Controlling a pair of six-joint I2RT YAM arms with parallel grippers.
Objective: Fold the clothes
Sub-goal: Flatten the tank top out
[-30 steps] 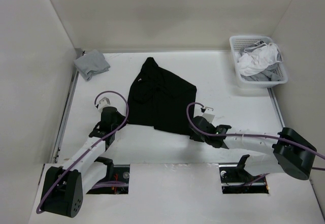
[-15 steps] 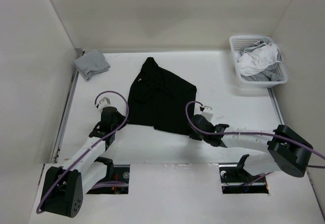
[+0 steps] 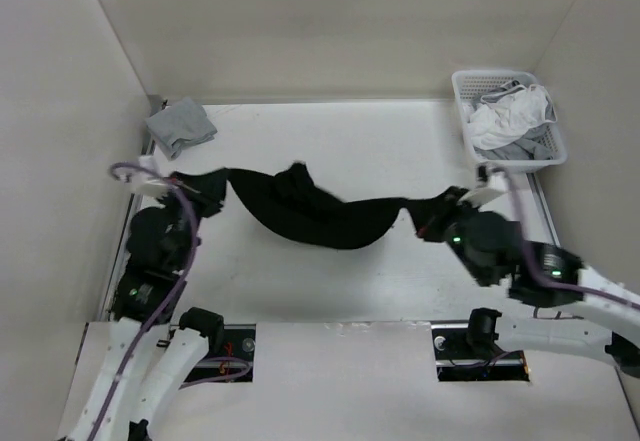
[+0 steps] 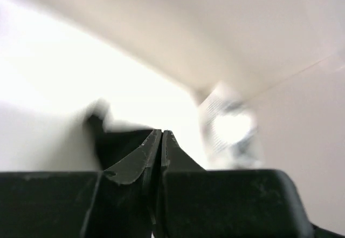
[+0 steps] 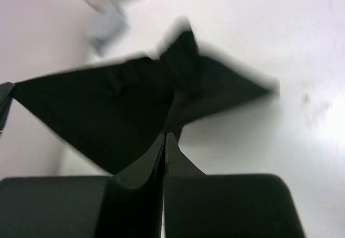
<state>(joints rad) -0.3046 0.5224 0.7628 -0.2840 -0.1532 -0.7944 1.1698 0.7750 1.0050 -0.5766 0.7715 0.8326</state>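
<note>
Top external view: The black garment (image 3: 320,216) is stretched between both arms and sags at mid-span toward the worktop (image 3: 400,146). The left pincer (image 3: 212,191) is clamped on its left end, the right pincer (image 3: 435,211) on its right end. A grey cloth (image 3: 180,126) lies far left. A laundry basket (image 3: 465,111) stands far right.

Left wrist view: The pincer fingers (image 4: 132,165) are pressed together, with black fabric just beyond them.

Right wrist view: The pincer fingers (image 5: 137,168) are pressed together on the garment's edge.

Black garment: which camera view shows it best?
The top external view: it shows the whole black garment strung between the left gripper and right gripper, sagging in the middle. The right wrist view gives a blurred spread from one end; the left wrist view shows only a dark scrap past its gripper.
</note>
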